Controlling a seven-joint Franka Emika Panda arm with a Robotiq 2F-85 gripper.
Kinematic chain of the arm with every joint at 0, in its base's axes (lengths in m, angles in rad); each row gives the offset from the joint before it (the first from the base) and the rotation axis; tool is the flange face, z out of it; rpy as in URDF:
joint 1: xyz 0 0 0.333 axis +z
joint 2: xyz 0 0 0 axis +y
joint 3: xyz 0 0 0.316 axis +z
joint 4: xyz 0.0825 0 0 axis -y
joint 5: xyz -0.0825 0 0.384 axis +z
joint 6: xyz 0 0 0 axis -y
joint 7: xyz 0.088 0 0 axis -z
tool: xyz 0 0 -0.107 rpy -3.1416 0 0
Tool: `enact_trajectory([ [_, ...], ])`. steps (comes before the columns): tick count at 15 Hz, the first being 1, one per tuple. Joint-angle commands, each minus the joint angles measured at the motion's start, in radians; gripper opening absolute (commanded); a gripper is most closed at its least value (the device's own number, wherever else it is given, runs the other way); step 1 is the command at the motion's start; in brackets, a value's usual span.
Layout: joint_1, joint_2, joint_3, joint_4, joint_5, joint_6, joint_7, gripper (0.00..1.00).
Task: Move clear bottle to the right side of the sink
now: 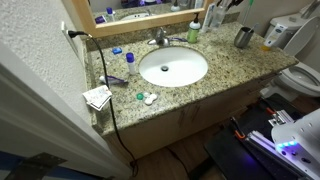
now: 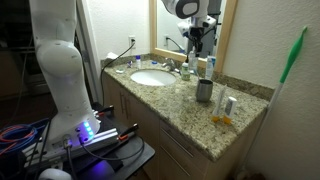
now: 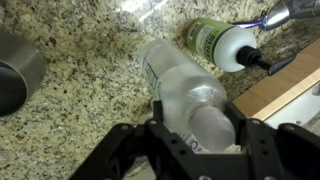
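Note:
In the wrist view the clear bottle (image 3: 185, 95) is between my gripper's (image 3: 195, 130) two black fingers, which press against its upper part on both sides. Its base is held above the speckled granite counter (image 3: 80, 40). In both exterior views the gripper (image 1: 213, 14) (image 2: 197, 42) is at the back of the counter by the mirror, to the right of the chrome faucet (image 1: 160, 38) and the white oval sink (image 1: 173, 67) (image 2: 150, 77). The bottle itself is hard to make out in those views.
A green bottle (image 3: 215, 40) (image 1: 194, 30) with a black pump top stands just beyond the clear one. A metal cup (image 3: 15, 70) (image 1: 243, 37) (image 2: 204, 90) stands on the counter. The wooden mirror frame (image 3: 285, 90) is close. Small items and papers (image 1: 97, 97) lie left of the sink.

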State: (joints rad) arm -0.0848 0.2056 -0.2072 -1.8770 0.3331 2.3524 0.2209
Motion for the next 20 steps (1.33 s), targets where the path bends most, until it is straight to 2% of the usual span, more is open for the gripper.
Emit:
enact_trajectory([
  [1,-0.014,0.055,0.046,0.008,-0.007,0.021,0.015,0.35],
  [4,-0.008,0.115,0.058,0.039,-0.022,0.07,0.061,0.35],
  [9,0.002,0.196,0.037,0.09,-0.11,0.119,0.178,0.35],
  [16,-0.005,0.26,0.04,0.114,-0.092,0.172,0.237,0.35],
  [17,-0.005,0.258,0.039,0.112,-0.09,0.174,0.247,0.85],
  [18,-0.009,0.252,0.043,0.107,-0.084,0.169,0.245,0.86],
  [20,-0.012,0.221,0.047,0.079,-0.076,0.17,0.234,0.97],
])
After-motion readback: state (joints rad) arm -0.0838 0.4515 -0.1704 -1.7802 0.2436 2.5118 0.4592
